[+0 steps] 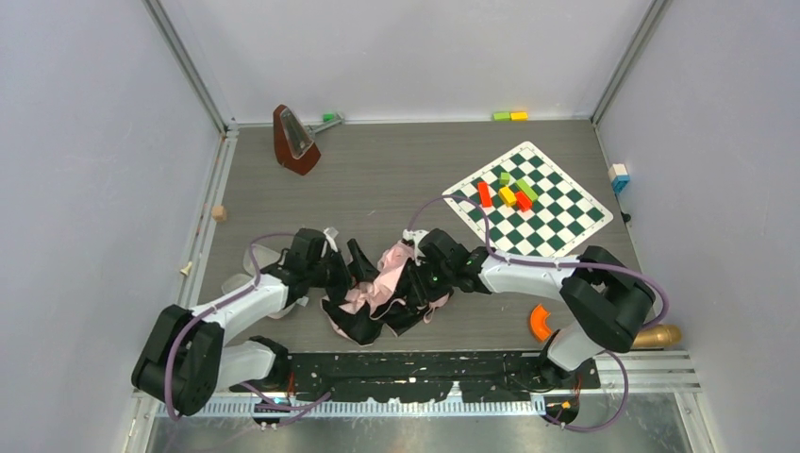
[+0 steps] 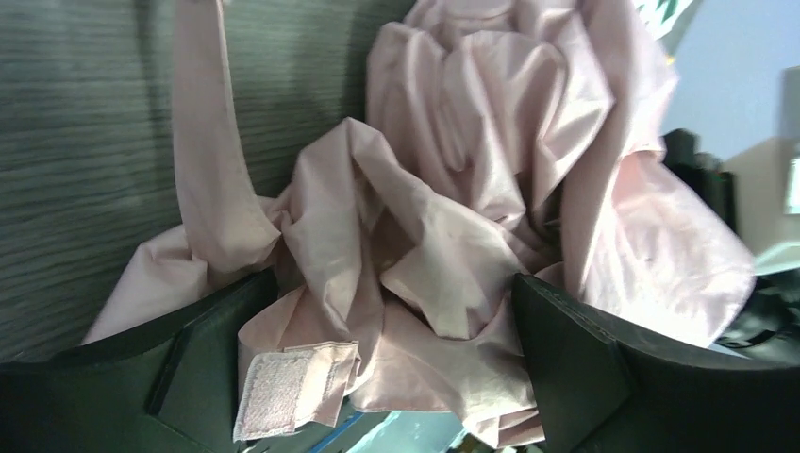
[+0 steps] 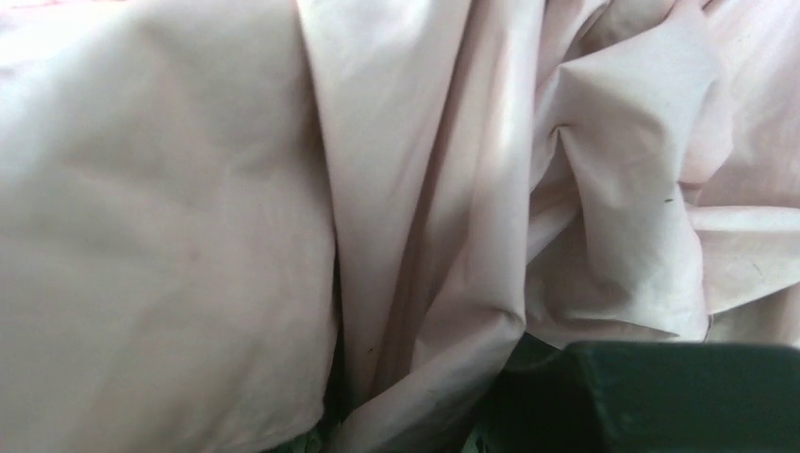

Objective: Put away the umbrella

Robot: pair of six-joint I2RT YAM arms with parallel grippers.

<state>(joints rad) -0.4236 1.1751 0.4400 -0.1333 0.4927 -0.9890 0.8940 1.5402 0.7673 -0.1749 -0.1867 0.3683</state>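
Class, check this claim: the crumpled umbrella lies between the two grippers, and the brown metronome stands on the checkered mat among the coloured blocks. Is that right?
No: the top external view shows the brown metronome on the table at far left, off the checkered mat with its coloured blocks. The crumpled umbrella does lie between the left gripper and right gripper.

Crumpled pink-and-black umbrella (image 1: 374, 289), collapsed heap

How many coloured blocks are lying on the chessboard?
5. Orange-red block on the left; small green block farthest back; yellow block in the middle; long green block and red block side by side on the right. None seems hidden.
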